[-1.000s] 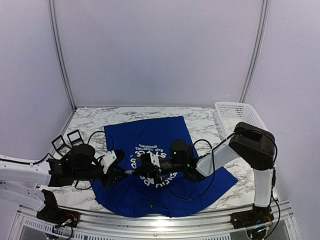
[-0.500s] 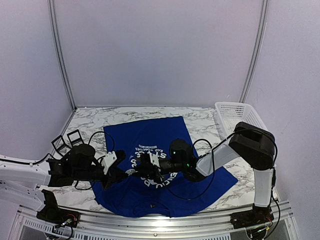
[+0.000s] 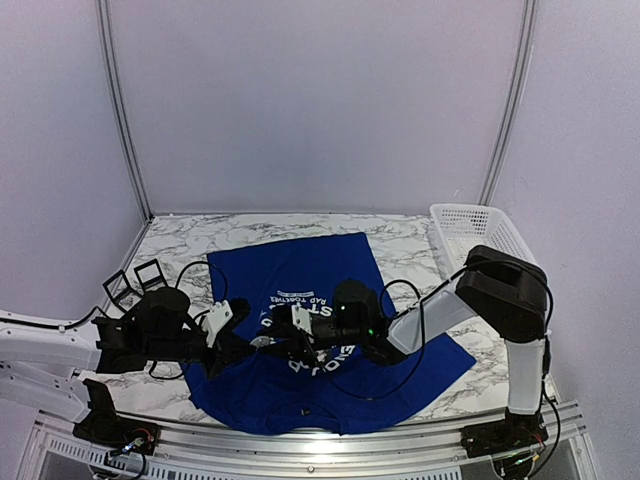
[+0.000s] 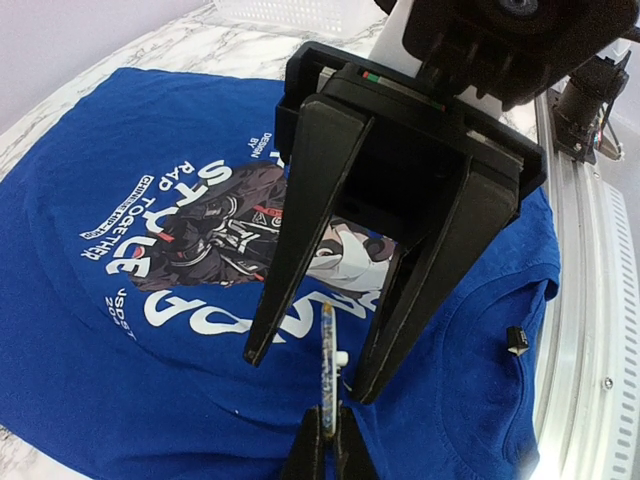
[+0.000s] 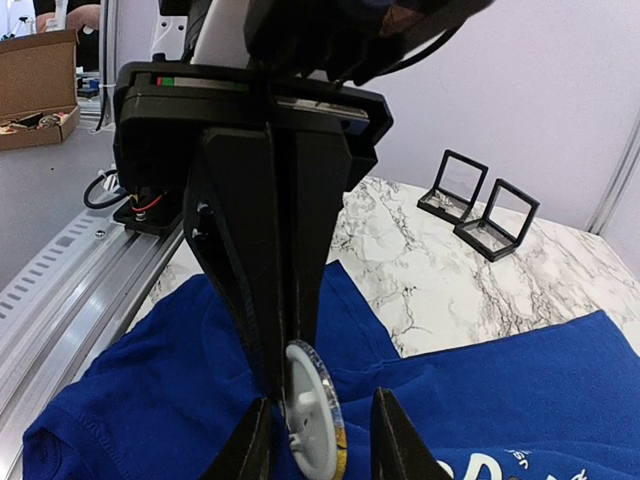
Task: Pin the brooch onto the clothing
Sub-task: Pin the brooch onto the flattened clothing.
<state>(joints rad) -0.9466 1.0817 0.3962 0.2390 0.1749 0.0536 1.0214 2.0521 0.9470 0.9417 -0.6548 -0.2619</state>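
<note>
The left pincer (image 4: 325,445) has been brought together on the brooch (image 4: 326,352) and is now clamped on its lower edge, the disc being held upright and seen edge-on in the left wrist view. Over the same short span the right pincer (image 5: 320,440) has been eased apart. Its two fingers (image 4: 300,210) now stand on either side of the brooch, with a gap visible on at least one side. Whether the other finger is still in contact cannot be told.

A handover from right to left is therefore judged to be almost done, with the weight of the brooch now taken by the left pincer alone.

The brooch is held over the T-shirt (image 3: 310,255), close above the lower lettering of the panda graphic (image 4: 225,235). No contact with the cloth can be made out. The shirt is spread flat on the marble table (image 3: 400,235), chest upward, its collar towards the arms' bases.

Nothing has yet been pinned. It is judged that the right pincer must first be drawn clear without the disc being knocked. The pin's clasp would then need to be opened and pushed through the fabric, a step for which the cloth may have to be steadied by the freed pincer.
</note>
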